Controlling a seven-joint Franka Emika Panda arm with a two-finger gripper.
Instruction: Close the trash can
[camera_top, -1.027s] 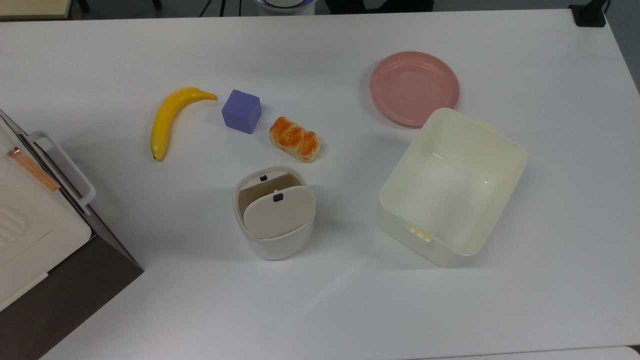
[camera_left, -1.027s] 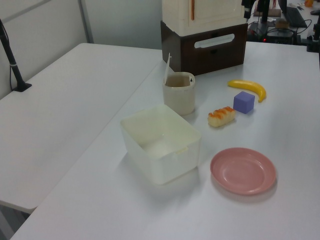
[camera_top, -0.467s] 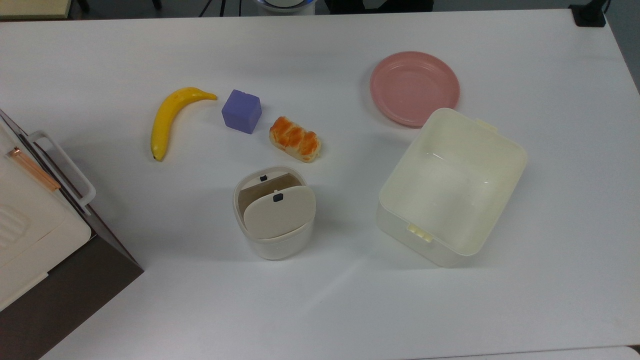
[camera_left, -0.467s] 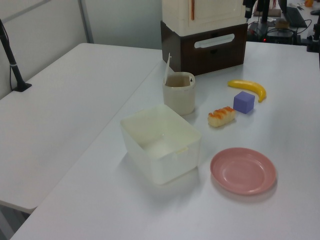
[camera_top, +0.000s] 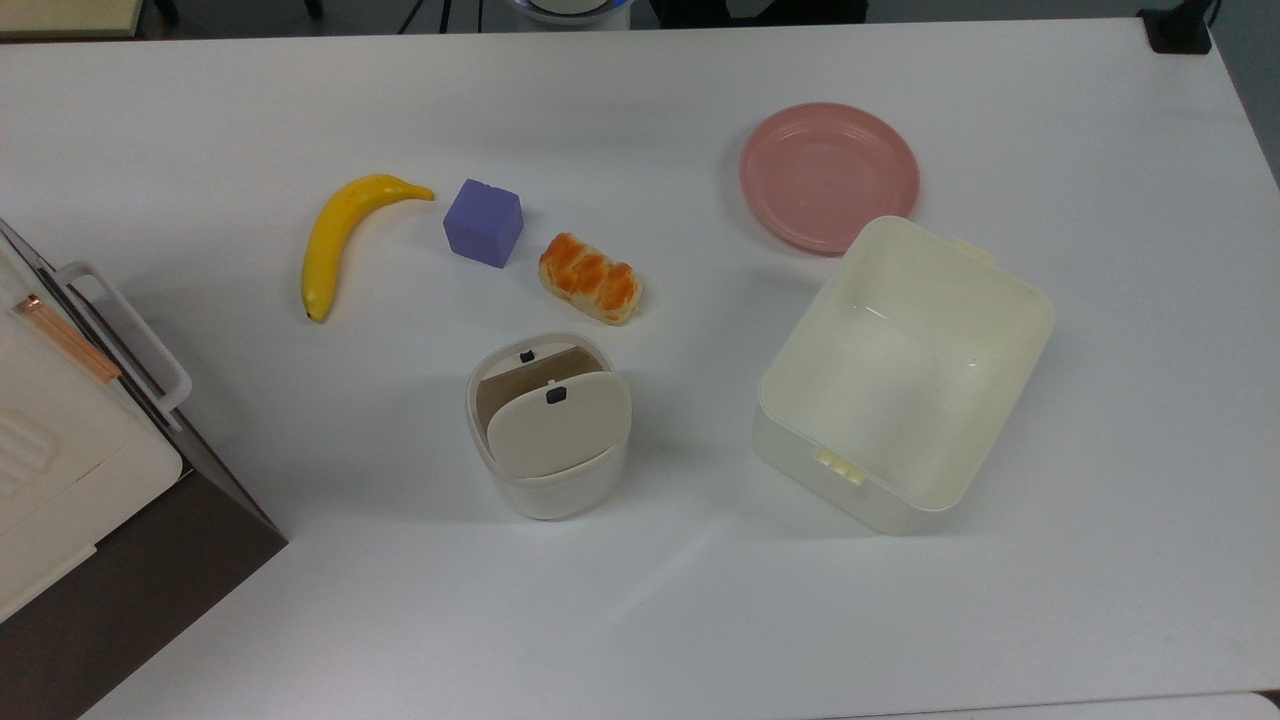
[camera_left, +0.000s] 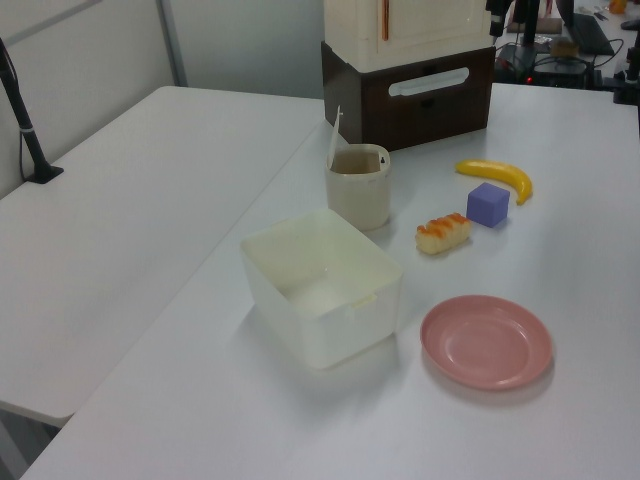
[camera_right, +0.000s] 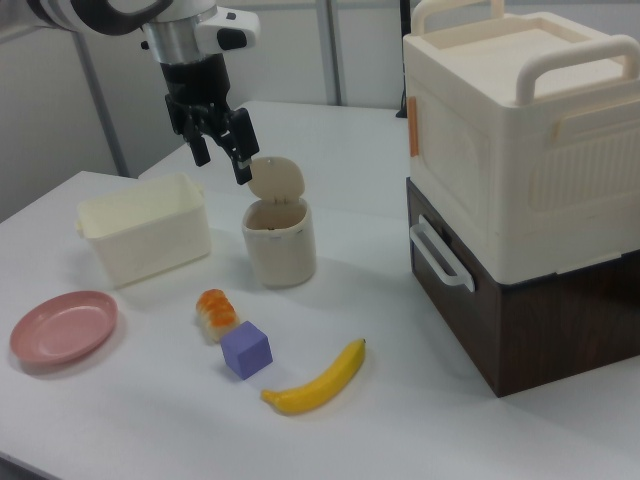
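We see a white table (camera_top: 640, 620) with a large cream and brown storage unit (camera_right: 520, 190) at the right view's right edge. Next in size, a lidless cream tub (camera_top: 905, 375) sits at the top view's right, with a pink plate (camera_top: 828, 175) just beyond it.

Near the table's middle stands the trash can (camera_top: 548, 440), a small cream-white rounded bin. Its beige lid (camera_right: 275, 180) is hinged at the back and stands up nearly vertical, so the can is open. We judge it thin, stiff, light plastic: smooth, a little slippery, and easy to tip or slide if pushed sideways. We would not grasp it; a downward press on the raised lid's upper edge, swinging it over the opening toward the small black button (camera_top: 526, 355) on the rim, looks safest.

The gripper (camera_right: 222, 148) hangs above the table with its two fingers spread apart and nothing between them. In the right view it is just to the left of the raised lid and a little higher, near it but apart.

Smaller items lie beyond the can in the top view: a banana (camera_top: 340, 235), a purple cube (camera_top: 484, 222) and a piece of orange-glazed bread (camera_top: 590, 278)
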